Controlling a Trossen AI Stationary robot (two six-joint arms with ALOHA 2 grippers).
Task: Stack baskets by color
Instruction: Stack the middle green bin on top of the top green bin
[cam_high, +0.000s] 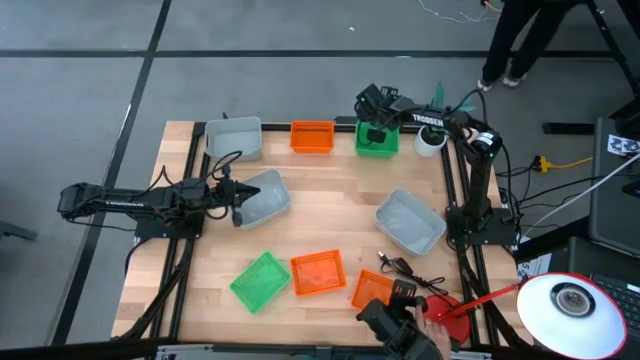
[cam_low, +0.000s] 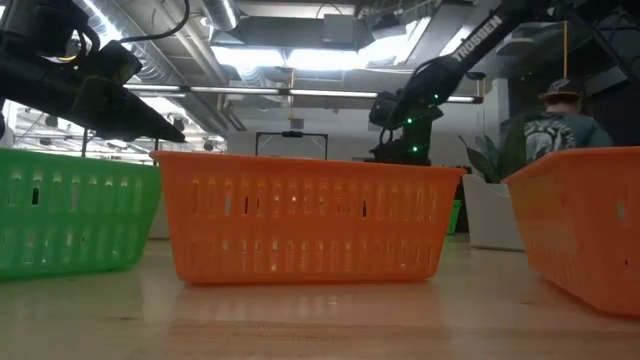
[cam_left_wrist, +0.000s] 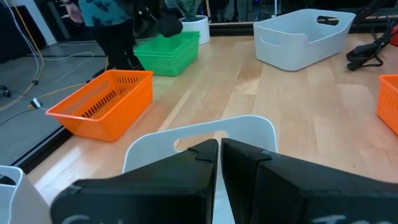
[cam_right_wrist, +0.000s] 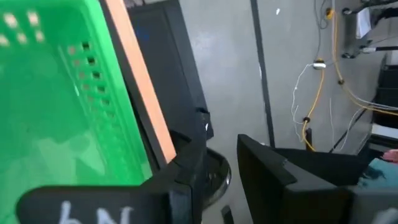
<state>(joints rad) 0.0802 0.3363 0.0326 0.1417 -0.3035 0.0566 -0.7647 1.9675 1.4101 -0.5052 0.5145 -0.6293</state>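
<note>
The left gripper (cam_high: 236, 204) is closed on nothing, above a grey-white basket (cam_high: 265, 197) at nine o'clock. The right gripper (cam_high: 372, 133), fingers apart, stands over the green basket (cam_high: 377, 146) at one o'clock.

Three baskets (cam_high: 233, 137) (cam_high: 311, 136) (cam_high: 376, 139) stand in a row along the table's (cam_high: 330, 210) far edge, a pot (cam_high: 429, 143) just right of the last. Two more (cam_high: 262, 197) (cam_high: 410, 221) lie mid-table, one left and one right, well apart. Three (cam_high: 260, 281) (cam_high: 317, 273) (cam_high: 378, 290) sit side by side along the near edge, a lamp (cam_high: 569, 306) beyond the near right corner.
</note>
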